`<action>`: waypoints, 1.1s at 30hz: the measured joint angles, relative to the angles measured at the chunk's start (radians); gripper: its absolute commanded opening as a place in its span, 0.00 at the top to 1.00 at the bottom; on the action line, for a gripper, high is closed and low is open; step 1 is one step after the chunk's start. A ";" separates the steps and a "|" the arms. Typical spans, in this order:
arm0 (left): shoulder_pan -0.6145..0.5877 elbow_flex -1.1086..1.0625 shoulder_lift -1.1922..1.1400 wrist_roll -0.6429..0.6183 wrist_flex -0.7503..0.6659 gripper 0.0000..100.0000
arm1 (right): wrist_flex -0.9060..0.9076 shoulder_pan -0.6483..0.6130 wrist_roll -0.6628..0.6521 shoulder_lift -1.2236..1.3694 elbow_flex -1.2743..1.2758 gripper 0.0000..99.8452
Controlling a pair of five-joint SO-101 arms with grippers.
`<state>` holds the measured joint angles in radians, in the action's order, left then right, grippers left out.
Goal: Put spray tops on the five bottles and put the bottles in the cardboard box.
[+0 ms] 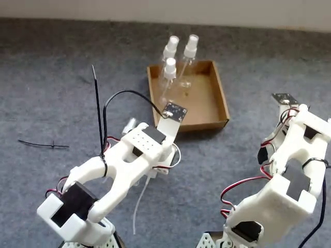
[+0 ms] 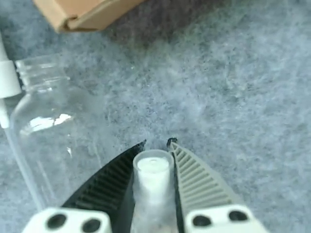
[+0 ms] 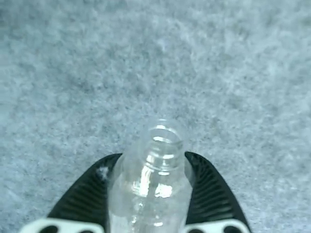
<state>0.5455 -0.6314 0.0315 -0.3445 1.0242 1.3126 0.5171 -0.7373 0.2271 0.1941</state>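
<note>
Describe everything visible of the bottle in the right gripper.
The bottle is clear, glossy plastic with a round body, rounded shoulders and a ridged neck, open and uncapped. The right gripper clamps its body between two ribbed black fingers, with grey carpet behind it.

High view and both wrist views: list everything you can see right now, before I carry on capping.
cardboard box: one, brown, far middle of the carpet
capped bottles: three, clear with white spray tops, in the box's far-left part
loose bottle: one, clear, no top, lying on the carpet beside the left gripper
held bottle: one, clear, no top, in the right gripper
spray tops: two, white, one in the left gripper and one on the carpet by the loose bottle
cable tie: one, black, on the carpet
carpet: one, grey
left gripper: shut on a spray top
right gripper: shut on the held bottle
</note>
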 measured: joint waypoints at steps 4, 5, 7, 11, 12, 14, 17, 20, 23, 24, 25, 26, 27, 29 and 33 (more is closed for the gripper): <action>0.000 0.000 0.000 0.002 0.003 1.00 | 0.000 0.000 0.000 0.000 0.000 1.00; -0.002 0.000 0.000 0.002 0.003 1.00 | 0.000 -0.002 0.000 0.000 0.000 1.00; -0.002 0.000 0.000 0.002 0.003 1.00 | 0.002 -0.009 0.000 0.000 0.000 1.00; 0.015 0.000 0.000 0.002 0.003 1.00 | 0.006 -0.051 0.000 0.000 0.000 1.00; 0.026 0.000 0.000 0.002 0.003 1.00 | 0.006 -0.063 0.000 0.000 0.000 1.00; 0.044 0.000 0.000 0.002 0.003 1.00 | 0.009 -0.078 0.000 0.000 0.000 1.00; 0.044 0.000 0.000 0.002 0.003 1.00 | 0.009 -0.086 0.000 0.000 0.000 1.00; 0.041 0.000 0.000 0.002 0.003 1.00 | 0.009 -0.087 0.000 0.000 0.000 1.00; 0.044 0.000 0.000 0.002 0.005 1.00 | 0.009 -0.100 0.000 0.000 0.000 1.00; 0.044 0.000 0.000 0.002 0.005 1.00 | 0.009 -0.103 0.000 0.000 0.000 1.00; 0.044 0.000 0.000 0.002 0.005 1.00 | 0.009 -0.104 0.000 0.000 0.000 1.00; 0.043 0.000 0.000 0.002 0.006 1.00 | 0.009 -0.104 0.000 0.000 0.000 1.00; 0.041 0.000 0.002 0.002 0.012 1.00 | 0.009 -0.104 -0.003 0.000 0.000 1.00; 0.041 -0.015 0.021 0.009 0.028 1.00 | 0.009 -0.104 -0.006 0.000 0.000 1.00; 0.044 -0.061 0.104 0.077 0.034 1.00 | 0.009 -0.114 -0.006 0.000 0.000 1.00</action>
<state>0.5900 -0.6928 0.1358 -0.2677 1.0579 1.3218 0.4035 -0.7434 0.2271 0.1941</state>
